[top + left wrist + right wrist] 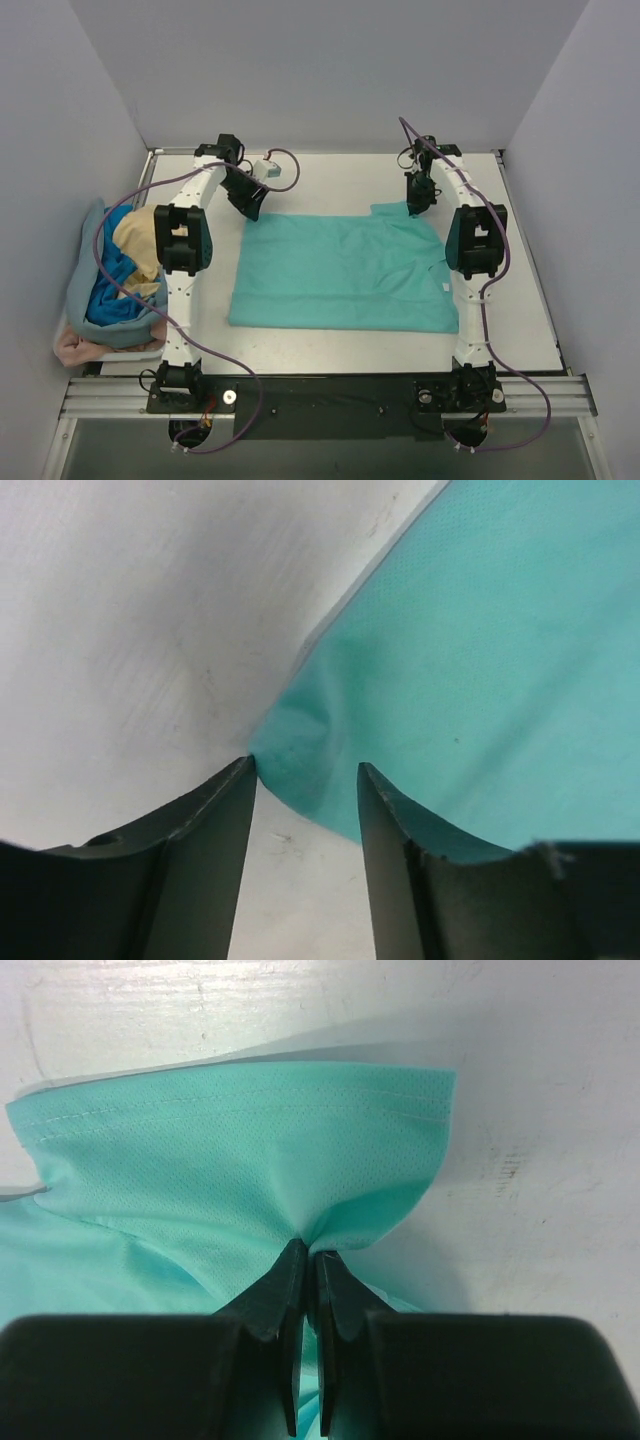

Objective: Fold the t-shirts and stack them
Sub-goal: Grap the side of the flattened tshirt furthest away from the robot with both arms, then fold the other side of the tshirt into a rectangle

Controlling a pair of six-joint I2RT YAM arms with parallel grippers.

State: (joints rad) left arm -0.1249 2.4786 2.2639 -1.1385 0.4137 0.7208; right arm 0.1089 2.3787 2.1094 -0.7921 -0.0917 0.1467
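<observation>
Your teal-green t-shirt [340,275] lies flat on the counter [520,330], long axis left to right. The right pincer [308,1252] is clamped tight on its far-right sleeve. The left pincer [306,765] stands apart, the far-left corner between its jaws, ungripped. The other t-shirts [115,280] sit heaped at the left edge.

Pink t-shirt [76,349] mostly beneath pile [92,262]

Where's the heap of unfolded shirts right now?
Top view: the heap lies at the table's left edge, just outside the left arm, apart from the teal-green t-shirt spread mid-table.
</observation>
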